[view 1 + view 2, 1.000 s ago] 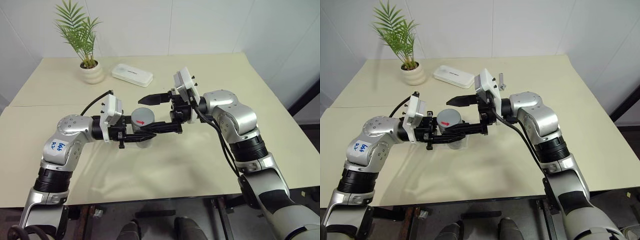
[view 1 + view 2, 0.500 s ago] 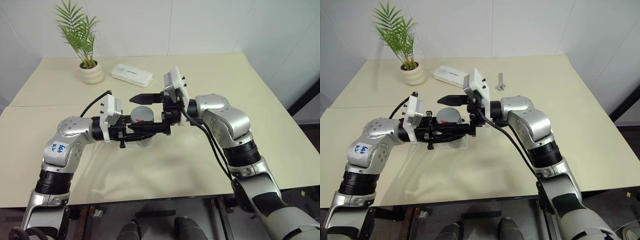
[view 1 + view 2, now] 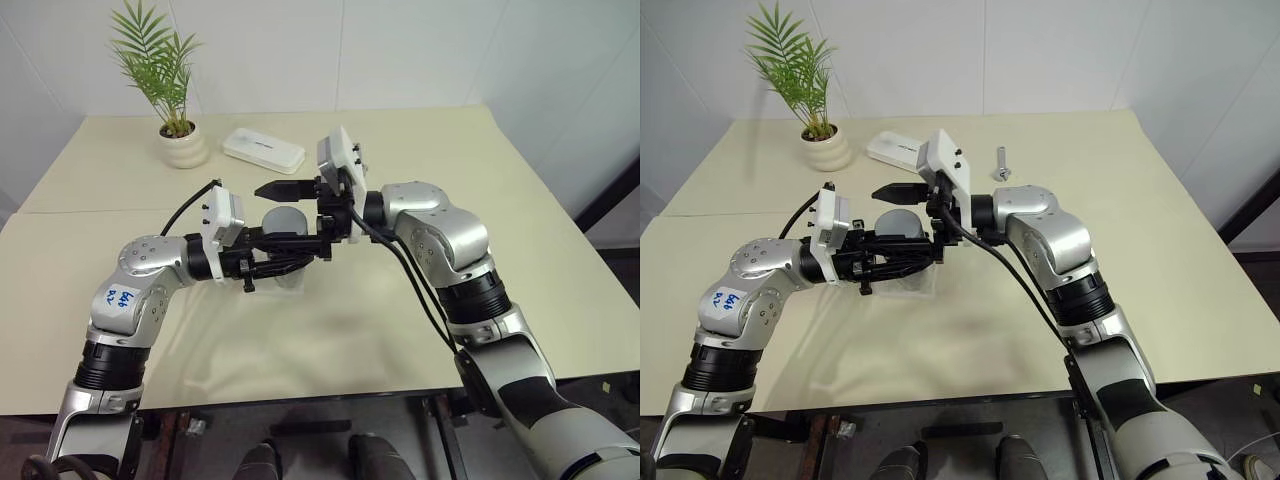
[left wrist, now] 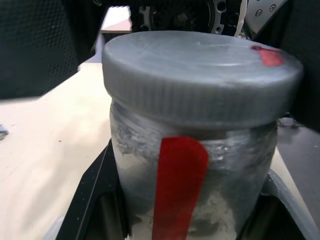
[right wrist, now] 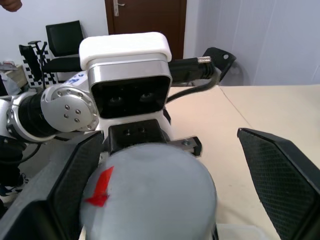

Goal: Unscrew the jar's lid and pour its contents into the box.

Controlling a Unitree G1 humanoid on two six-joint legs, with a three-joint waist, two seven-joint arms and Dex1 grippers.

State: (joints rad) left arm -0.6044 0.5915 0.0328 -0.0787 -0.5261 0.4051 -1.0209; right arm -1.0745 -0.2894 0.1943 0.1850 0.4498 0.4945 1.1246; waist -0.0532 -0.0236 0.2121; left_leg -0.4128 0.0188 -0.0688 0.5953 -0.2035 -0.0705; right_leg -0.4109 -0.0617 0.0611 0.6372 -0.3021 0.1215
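1. Cream tabletop (image 3: 380,330) fills most of the head views, backed by a white wall; a seam runs across the table on the left side of the frame.
2. At the upper left of the left eye view, a cream plant pot (image 3: 184,146) holds a green palm-like plant (image 3: 155,55), and a flat white device (image 3: 263,150) lies just to its right.
3. A silver bolt (image 3: 1002,163) lies on the table in the upper middle of the right eye view, beyond the right arm.
4. The left gripper (image 3: 290,262) reaches in from the left of the frame toward the centre and is clamped on the jar (image 4: 192,200), holding it upright; its black fingers (image 4: 90,195) press against the jar's sides.
5. The jar sits at the centre of the head views, above the near part of the table. It is clear and cloudy inside, with a red strip (image 4: 177,185) running down its side.
6. The lid (image 5: 150,192) is on the jar, grey-white, with a small red mark (image 5: 98,189) on top.
7. The right gripper (image 3: 270,213) comes in from the right of the frame, pointing left, with its jaws spread wide on either side of the lid. One finger (image 3: 282,189) lies beyond the lid and the other on the near side; neither is seen pressing on it.
8. The box (image 3: 908,285), a clear shallow tray, lies on the table just below the jar and is mostly hidden by the grippers.
9. The contents of the jar cannot be made out through its cloudy wall.
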